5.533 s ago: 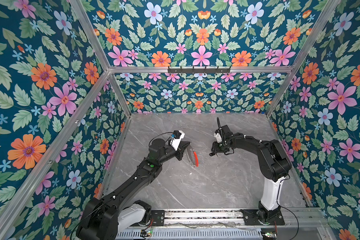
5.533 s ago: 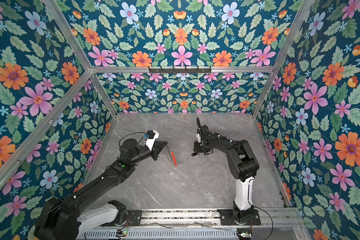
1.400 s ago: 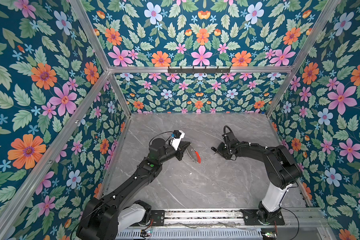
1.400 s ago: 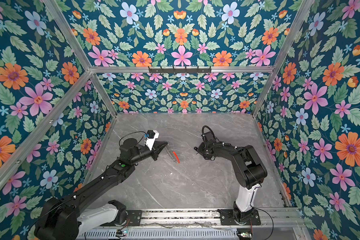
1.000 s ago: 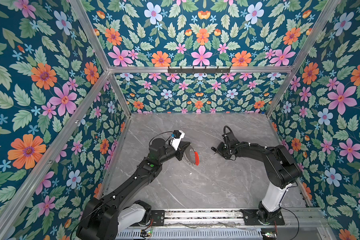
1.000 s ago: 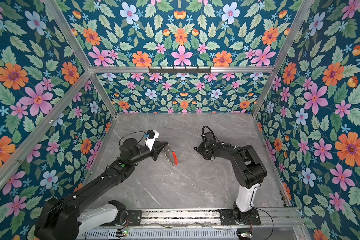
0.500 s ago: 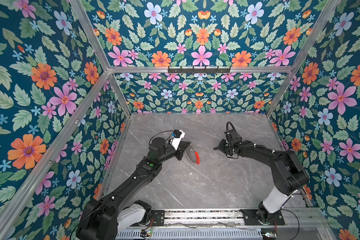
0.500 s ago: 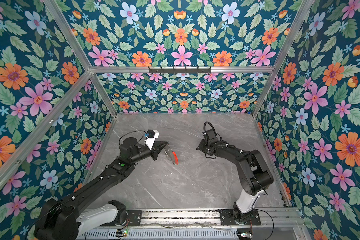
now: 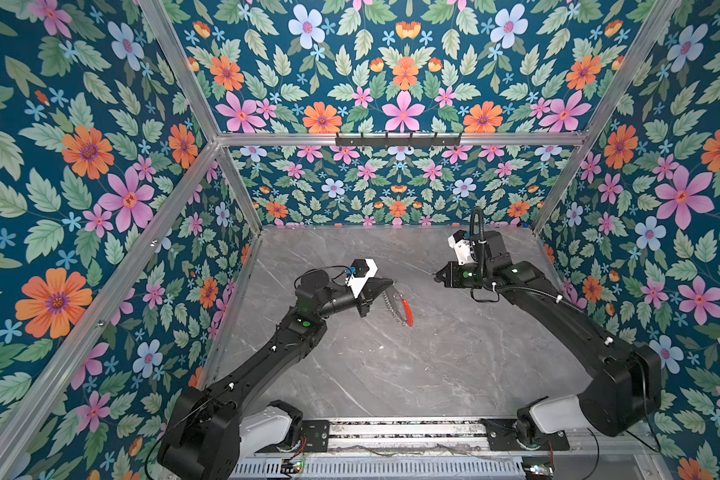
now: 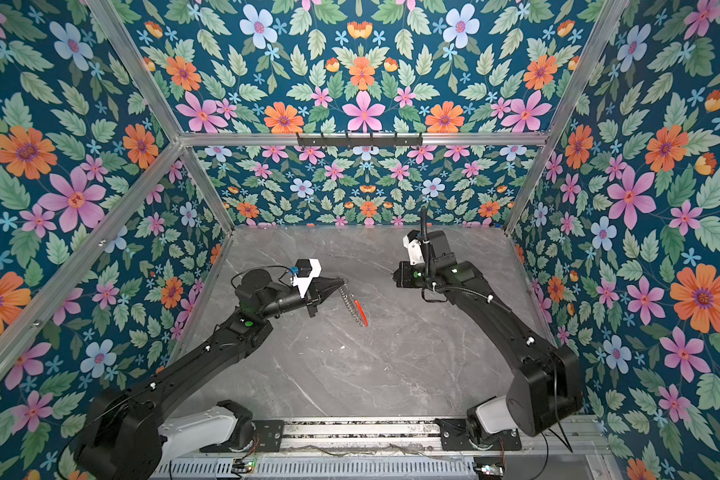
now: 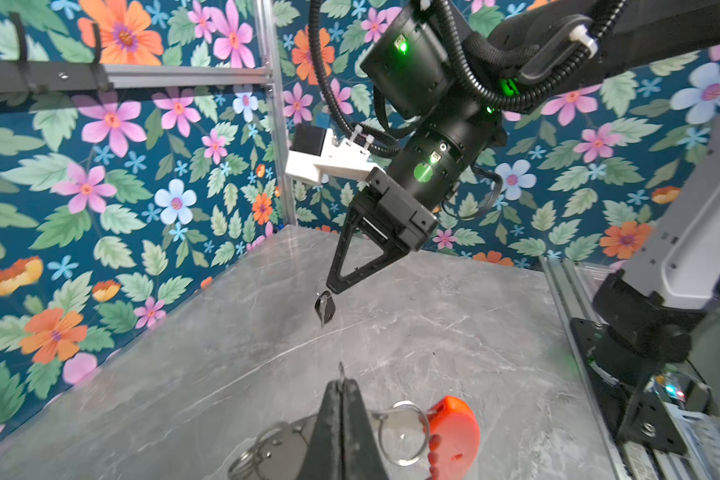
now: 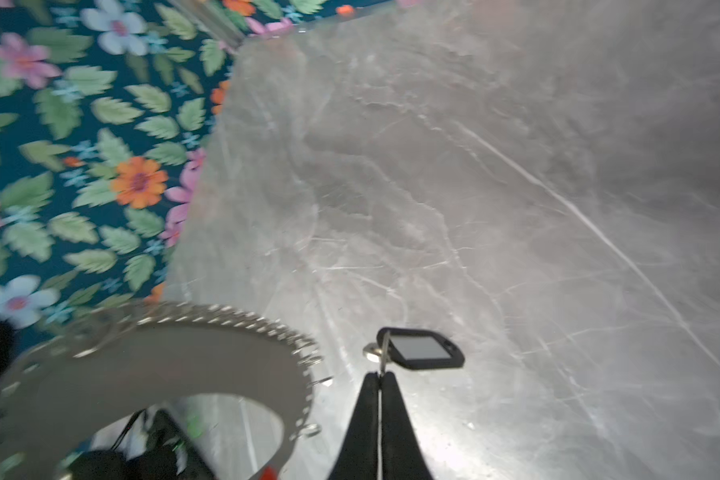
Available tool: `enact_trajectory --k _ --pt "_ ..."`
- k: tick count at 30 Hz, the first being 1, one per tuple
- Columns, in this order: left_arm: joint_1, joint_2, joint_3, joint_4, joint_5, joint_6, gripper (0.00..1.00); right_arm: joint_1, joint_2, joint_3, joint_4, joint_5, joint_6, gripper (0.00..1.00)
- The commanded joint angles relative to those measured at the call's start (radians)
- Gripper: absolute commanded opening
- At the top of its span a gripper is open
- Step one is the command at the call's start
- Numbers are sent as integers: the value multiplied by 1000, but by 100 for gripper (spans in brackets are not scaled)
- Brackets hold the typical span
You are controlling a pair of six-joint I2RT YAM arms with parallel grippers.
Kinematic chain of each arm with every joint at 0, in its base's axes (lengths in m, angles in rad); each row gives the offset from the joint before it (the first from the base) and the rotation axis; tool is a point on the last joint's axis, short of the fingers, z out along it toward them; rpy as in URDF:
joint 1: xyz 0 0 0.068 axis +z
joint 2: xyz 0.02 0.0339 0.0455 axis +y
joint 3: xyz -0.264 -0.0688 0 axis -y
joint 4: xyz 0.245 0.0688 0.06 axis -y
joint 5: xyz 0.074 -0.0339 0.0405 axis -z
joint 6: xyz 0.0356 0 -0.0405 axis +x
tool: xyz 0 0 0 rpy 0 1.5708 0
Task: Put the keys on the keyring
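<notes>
My left gripper (image 9: pixel 393 282) (image 10: pixel 345 281) is shut on the keyring (image 9: pixel 400 308) (image 10: pixel 355 309), a wire loop strung with small silver rings that hangs edge-on above the table, its red segment (image 11: pixel 454 428) lowest. In the left wrist view the closed tips (image 11: pixel 341 384) pinch the loop's wire. My right gripper (image 9: pixel 435 276) (image 10: pixel 393 274) (image 11: pixel 329 289) is off to the right of the keyring, apart from it. It is shut (image 12: pixel 379 376) on the metal link of the keys, a small black fob with a pale label (image 12: pixel 422 349) (image 11: pixel 324 309). The fob dangles above the table.
Grey marble tabletop (image 9: pixel 433 365) enclosed by flowered walls on three sides. A black hook rail (image 9: pixel 398 139) is mounted high on the back wall. The metal base rail (image 9: pixel 412 432) with both arm mounts runs along the front edge.
The right gripper has closed on the fob's link and risen well off the table with it. The left gripper has moved a little up and to the right with the keyring, which has swung slightly.
</notes>
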Motion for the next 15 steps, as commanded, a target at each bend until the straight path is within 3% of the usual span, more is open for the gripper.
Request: enact_trajectory --k 1,8,15 --pt "1 36 28 123 100 0 0 0 -57 -4 27 -217 -43 0" --pt "1 114 115 48 59 75 0 -4 -65 10 107 -464 -43 0" --pt "-1 150 160 49 19 85 0 -8 -3 79 143 -580 -23 0"
